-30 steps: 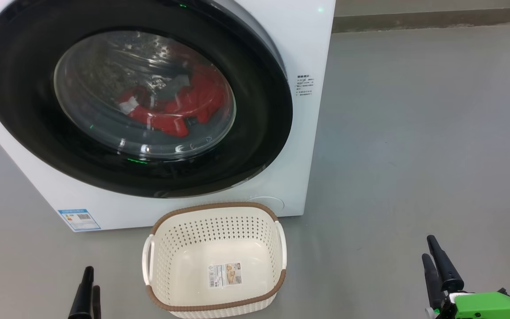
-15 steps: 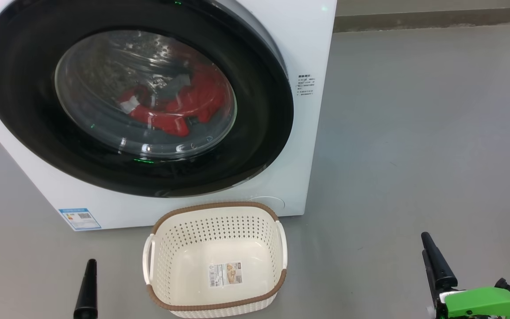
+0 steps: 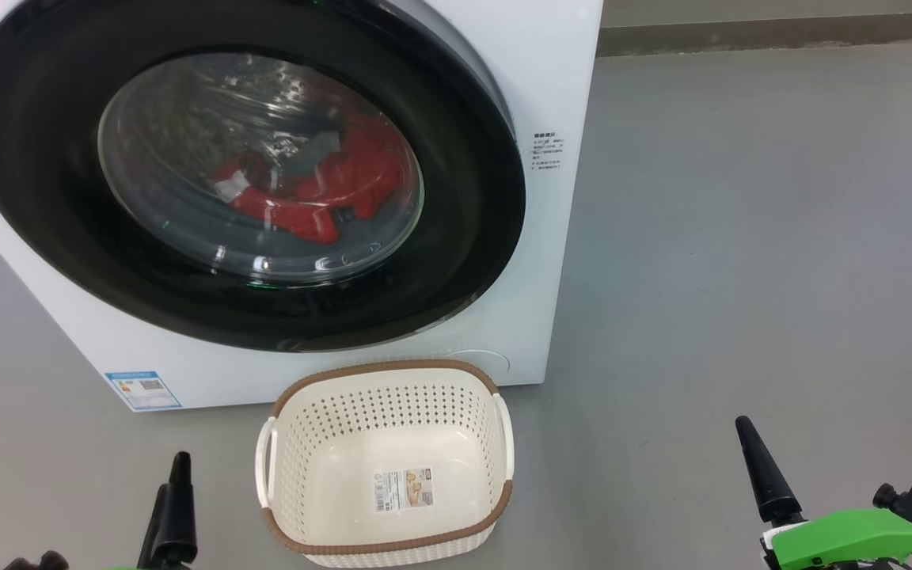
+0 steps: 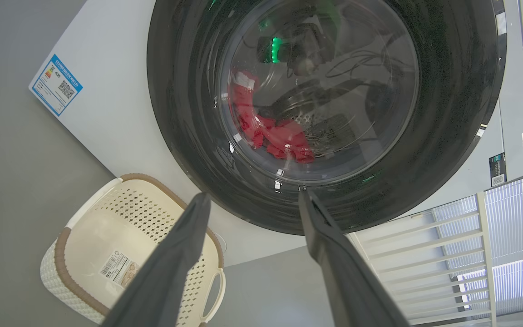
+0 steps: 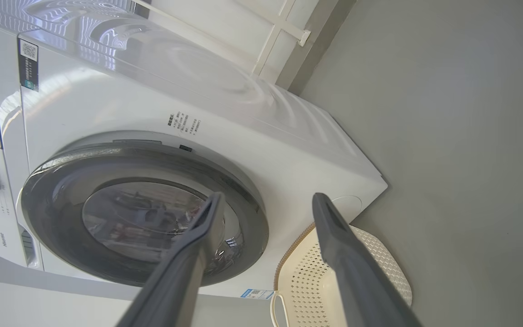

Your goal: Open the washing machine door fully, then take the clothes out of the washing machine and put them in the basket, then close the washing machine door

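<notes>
Black-ringed door (image 3: pixel 44 198) shut, on the far side of both hands. Nearer: left hand (image 4: pixel 254 194), below its lower-left rim; right hand (image 5: pixel 268 196) well off to the right. Both wide, empty.

Grey floor and room edges around the work area.
A smooth grey floor (image 3: pixel 741 237) is seen, matte and faintly scuffed. Its far edge is bordered by a darker skirting strip (image 3: pixel 780 36), with a paler wall (image 3: pixel 780 9) above it. In the left wrist view a white barred frame (image 4: pixel 484 245) is shown, set just beside a ribbed translucent panel (image 4: pixel 520 213) that is lit from behind.
</notes>
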Controlling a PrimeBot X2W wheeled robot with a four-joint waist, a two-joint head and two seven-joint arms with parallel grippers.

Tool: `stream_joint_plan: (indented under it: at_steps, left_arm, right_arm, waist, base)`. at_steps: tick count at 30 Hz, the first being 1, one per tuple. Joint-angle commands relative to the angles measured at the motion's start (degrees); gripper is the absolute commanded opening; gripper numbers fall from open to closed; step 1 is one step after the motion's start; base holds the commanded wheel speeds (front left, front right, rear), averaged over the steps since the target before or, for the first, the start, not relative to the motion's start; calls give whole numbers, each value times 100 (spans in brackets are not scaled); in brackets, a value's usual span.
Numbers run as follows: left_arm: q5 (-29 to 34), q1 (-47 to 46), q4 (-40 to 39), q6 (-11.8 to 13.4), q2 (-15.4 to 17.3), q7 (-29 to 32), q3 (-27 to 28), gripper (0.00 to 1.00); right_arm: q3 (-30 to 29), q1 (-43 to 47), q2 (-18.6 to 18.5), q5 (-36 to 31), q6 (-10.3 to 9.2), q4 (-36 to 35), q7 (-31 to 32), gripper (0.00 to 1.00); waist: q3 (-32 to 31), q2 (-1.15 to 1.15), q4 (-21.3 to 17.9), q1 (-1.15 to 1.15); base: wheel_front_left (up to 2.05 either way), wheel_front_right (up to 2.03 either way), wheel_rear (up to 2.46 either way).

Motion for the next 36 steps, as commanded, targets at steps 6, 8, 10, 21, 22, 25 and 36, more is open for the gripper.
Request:
stream_joint_plan:
  at_steps: [6, 8, 10, 21, 22, 25, 36]
  left_arm:
    - [652, -26, -231, 108, 134, -166, -20, 100]
    - [818, -21, -239, 126, 137, -200, -45, 100]
    - [989, -17, -249, 150, 141, -234, -67, 100]
    - [1836, 22, -337, 246, 160, -422, -155, 100]
    - [1908, 26, -350, 255, 162, -439, -163, 100]
    - [2117, 36, -388, 281, 167, -490, -188, 100]
    - [2810, 61, -476, 353, 184, -660, -259, 100]
  right_arm:
    - [168, -97, -161, -558, -2, -158, -147, 100]
    - [196, -95, -181, -705, -2, -158, -181, 100]
    - [226, -95, -201, -846, -2, -158, -214, 100]
    - [371, -98, -287, -1583, -3, -165, -399, 100]
    - [382, -98, -294, -1641, -3, -171, -416, 100]
    - [416, -95, -316, -1825, -3, -190, -466, 100]
    - [449, -86, -388, -2453, -3, -278, -634, 100]
  waist:
    - [2, 0, 4, -1]
    - [4, 0, 5, -1]
    - [6, 0, 6, -1]
    - [-4, 0, 10, -1]
    - [-5, 0, 11, -1]
    - [-4, 0, 15, -1]
    - [9, 0, 12, -1]
  base:
    - [0, 0, 0]
    - [0, 0, 0]
    - [0, 0, 0]
    - [0, 0, 0]
    - [0, 0, 0]
    - [0, 0, 0]
    - [0, 0, 0]
